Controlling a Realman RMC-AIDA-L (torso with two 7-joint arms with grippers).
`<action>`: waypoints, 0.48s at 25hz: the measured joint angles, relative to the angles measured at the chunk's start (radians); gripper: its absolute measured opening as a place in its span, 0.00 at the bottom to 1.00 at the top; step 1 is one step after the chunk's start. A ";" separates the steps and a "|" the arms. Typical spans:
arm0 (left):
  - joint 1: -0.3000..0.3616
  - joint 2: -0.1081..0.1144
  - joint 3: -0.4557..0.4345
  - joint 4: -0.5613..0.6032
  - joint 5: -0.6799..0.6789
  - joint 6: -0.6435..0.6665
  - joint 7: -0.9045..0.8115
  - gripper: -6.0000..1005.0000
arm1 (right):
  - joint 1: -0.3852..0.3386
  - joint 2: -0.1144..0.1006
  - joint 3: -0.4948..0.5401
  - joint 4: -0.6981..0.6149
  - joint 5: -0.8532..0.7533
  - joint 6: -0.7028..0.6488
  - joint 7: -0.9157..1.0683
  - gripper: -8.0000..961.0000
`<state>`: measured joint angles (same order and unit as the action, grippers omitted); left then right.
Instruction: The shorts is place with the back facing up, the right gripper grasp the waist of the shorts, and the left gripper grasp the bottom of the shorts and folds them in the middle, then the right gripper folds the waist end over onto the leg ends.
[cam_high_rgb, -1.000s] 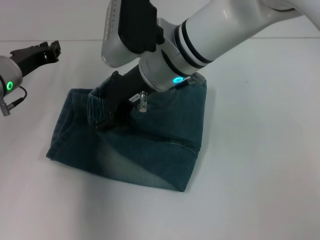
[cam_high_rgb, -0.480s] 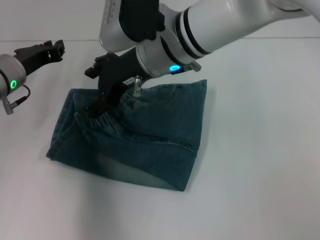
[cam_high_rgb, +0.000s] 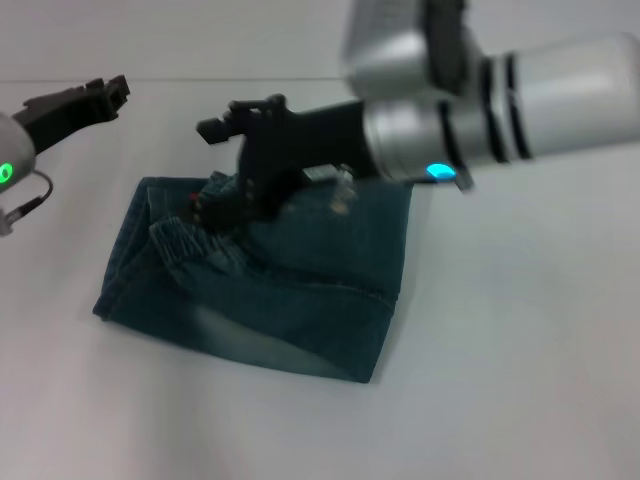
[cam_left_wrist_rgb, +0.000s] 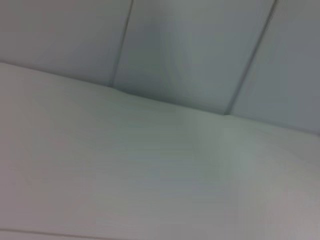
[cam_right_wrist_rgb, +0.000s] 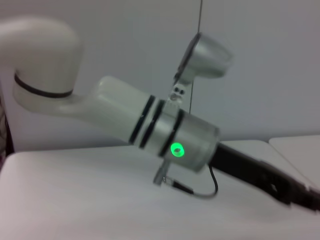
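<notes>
Since a moment ago our right gripper (cam_high_rgb: 232, 118) has lifted off the waist end (cam_high_rgb: 195, 238), fingers spread and empty; the shorts (cam_high_rgb: 270, 285) lie folded just near of it, our left gripper (cam_high_rgb: 82, 101) far-left, grip unclear

Bright, even overhead light on my white tabletop (cam_high_rgb: 520, 380), soft shadow under my folded blue-green denim shorts (cam_high_rgb: 270, 290) toward 7 o'clock, my white right forearm (cam_high_rgb: 520, 90) smeared by motion blur, left wrist view hazy and defocused, green ring glow (cam_right_wrist_rgb: 176, 149) on my left wrist.
</notes>
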<state>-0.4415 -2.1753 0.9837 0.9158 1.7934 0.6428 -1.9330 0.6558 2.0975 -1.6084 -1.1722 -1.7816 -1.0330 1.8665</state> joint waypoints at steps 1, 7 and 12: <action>0.009 0.000 -0.032 0.008 -0.008 0.056 0.002 0.28 | -0.049 -0.003 0.004 -0.024 0.027 -0.016 -0.013 0.95; 0.076 0.000 -0.226 0.009 -0.101 0.471 0.083 0.30 | -0.255 -0.007 0.074 -0.050 0.193 -0.164 -0.162 0.96; 0.117 0.003 -0.361 -0.052 -0.122 0.779 0.179 0.33 | -0.374 -0.007 0.129 -0.048 0.244 -0.269 -0.241 0.96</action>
<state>-0.3245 -2.1726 0.6226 0.8643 1.6719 1.4223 -1.7539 0.2819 2.0907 -1.4792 -1.2198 -1.5375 -1.3022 1.6254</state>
